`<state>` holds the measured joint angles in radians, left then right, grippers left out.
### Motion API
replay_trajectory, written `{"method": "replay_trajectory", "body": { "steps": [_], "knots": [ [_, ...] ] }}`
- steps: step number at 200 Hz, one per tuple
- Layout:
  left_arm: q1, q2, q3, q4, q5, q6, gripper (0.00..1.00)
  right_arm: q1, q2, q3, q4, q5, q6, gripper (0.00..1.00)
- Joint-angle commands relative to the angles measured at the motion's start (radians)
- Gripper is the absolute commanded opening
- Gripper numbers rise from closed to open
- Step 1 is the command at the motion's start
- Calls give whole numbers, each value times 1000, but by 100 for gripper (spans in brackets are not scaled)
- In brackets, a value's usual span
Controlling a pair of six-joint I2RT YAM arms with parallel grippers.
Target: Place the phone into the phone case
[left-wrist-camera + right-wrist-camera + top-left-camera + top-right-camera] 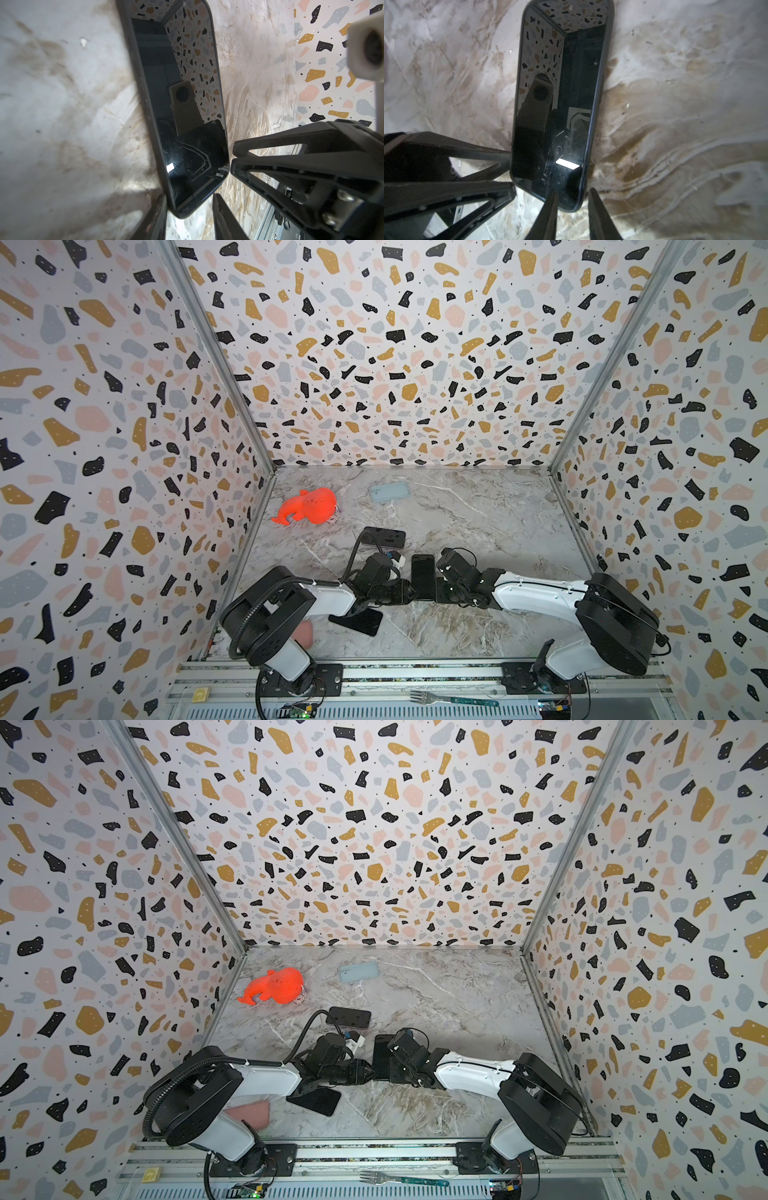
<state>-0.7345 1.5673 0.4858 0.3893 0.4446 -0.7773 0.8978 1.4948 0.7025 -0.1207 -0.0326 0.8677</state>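
A dark phone [423, 576] [381, 1054] lies lengthwise at the middle front of the marble table [478, 510], between both grippers. A matte black rim [147, 104] runs along one long side and looks like the phone case. The other side shows a thin blue edge [595, 116]. My left gripper [410, 593] [190, 196] is open at the phone's near corner, one finger against the rim. My right gripper [436, 593] [573, 191] stands open at the other near corner. One of its fingers crosses the screen, the other is clear of the edge.
A light blue case [389, 492] lies at the back. A black slab [384, 537] sits just behind the left wrist, and another black phone [357, 620] under the left forearm. A pink case [249, 1115] lies partly under the left arm. An orange whale toy [307, 506] is at back left, and a fork [453, 699] on the front rail.
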Motion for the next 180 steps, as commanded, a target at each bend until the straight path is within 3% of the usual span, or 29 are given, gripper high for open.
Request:
{"method": "replay_trajectory", "body": {
  "steps": [1,50,102,180],
  "knots": [
    [-8,13,-12,-64,3,12,40,1,12,19,-13,2,-16,28],
    [-7,29,-6,-58,9,15,40,-7,52,4,25,-40,-16,28],
    [-8,33,-6,-55,10,16,40,-19,60,-20,59,-75,-6,17],
    [-8,32,-4,-53,11,13,40,-20,62,-34,71,-85,0,10]
  ]
}}
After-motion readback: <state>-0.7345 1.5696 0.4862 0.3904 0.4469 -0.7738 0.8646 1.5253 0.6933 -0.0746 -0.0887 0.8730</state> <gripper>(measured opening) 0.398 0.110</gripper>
